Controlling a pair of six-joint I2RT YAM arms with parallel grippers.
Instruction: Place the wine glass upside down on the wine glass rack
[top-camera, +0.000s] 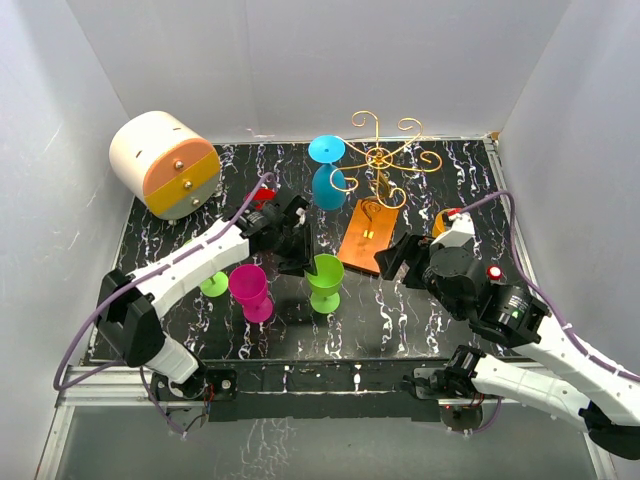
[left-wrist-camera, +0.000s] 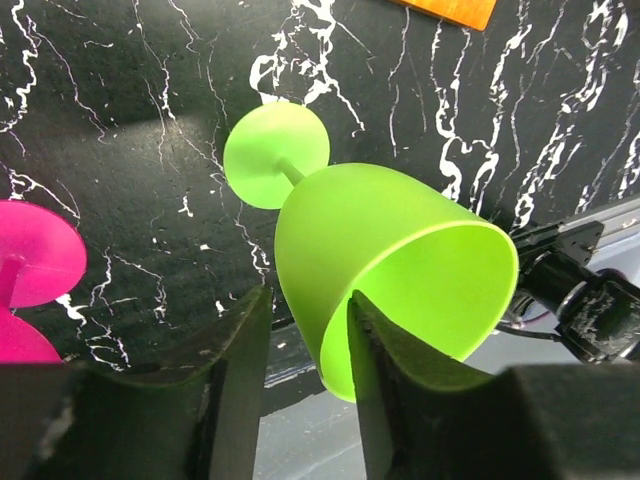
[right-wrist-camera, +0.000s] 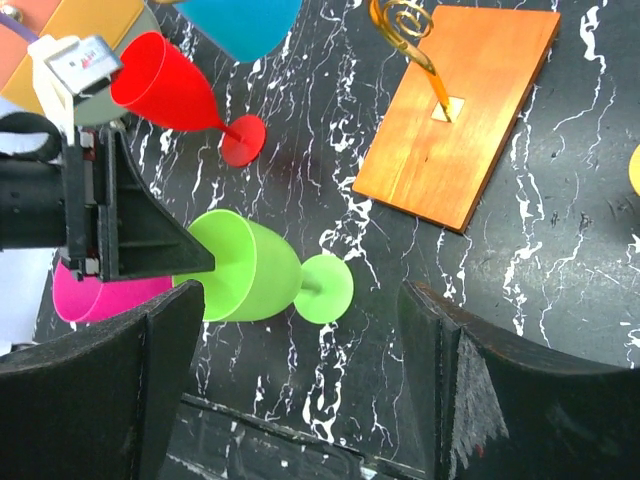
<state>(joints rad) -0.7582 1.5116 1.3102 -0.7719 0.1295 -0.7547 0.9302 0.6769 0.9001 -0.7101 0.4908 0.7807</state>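
The green wine glass (top-camera: 325, 278) stands upright on its foot on the black marbled table (top-camera: 470, 190), close to the near corner of the rack's orange wooden base (top-camera: 365, 235) and apart from it. The left gripper (left-wrist-camera: 308, 320) sits astride the glass's rim, one finger (left-wrist-camera: 390, 390) inside the bowl and the other (left-wrist-camera: 230, 390) outside. The two are apart rather than pinched, and a dark strip of table shows between the outer finger and the glass wall. The wine glass rack (top-camera: 380, 160) rises from its base at the back of the table, its gold curls spreading over it, and a blue glass (top-camera: 327, 185) is at its left arms with its foot uppermost (bowl pointing down). A pink glass (top-camera: 250, 290) stands just left of the green one. The right gripper (right-wrist-camera: 302, 300) is beside the near end of the rack's base, fingers spread wide with nothing between them.
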